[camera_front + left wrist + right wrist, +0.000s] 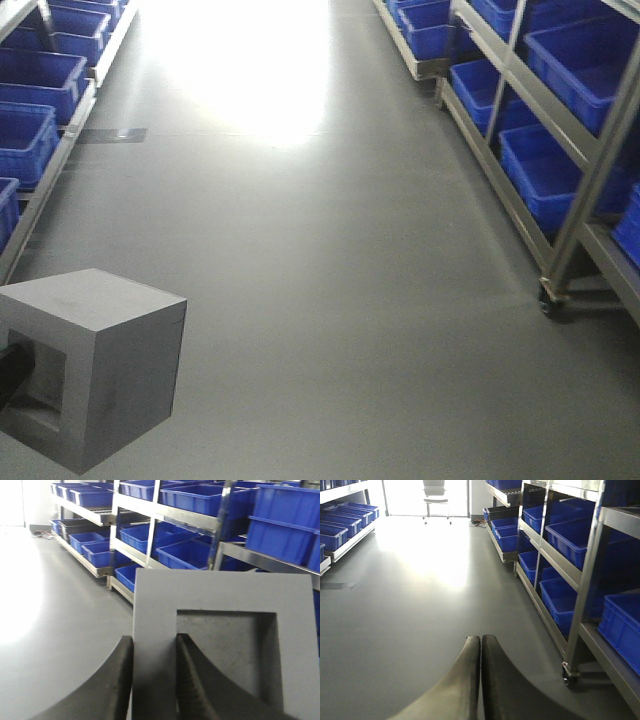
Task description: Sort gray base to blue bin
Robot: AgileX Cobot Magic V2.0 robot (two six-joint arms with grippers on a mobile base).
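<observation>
Left tool [154, 647] pinched one wall of the gray base [225, 597]: one finger in the square recess, one outside. You held the block off the floor [50, 630], recess toward the wrist. Right tool [480, 642] was pressed together, empty. The nearest blue bin [176, 560] sat on the rack [151, 525] ahead and left of the block, well apart. Your left arm held the block out, not over any bin.

We see a gray base [110, 340], blue bins [545, 195] on shiny silver shelves [585, 200], and a plain gray floor [350, 300].
</observation>
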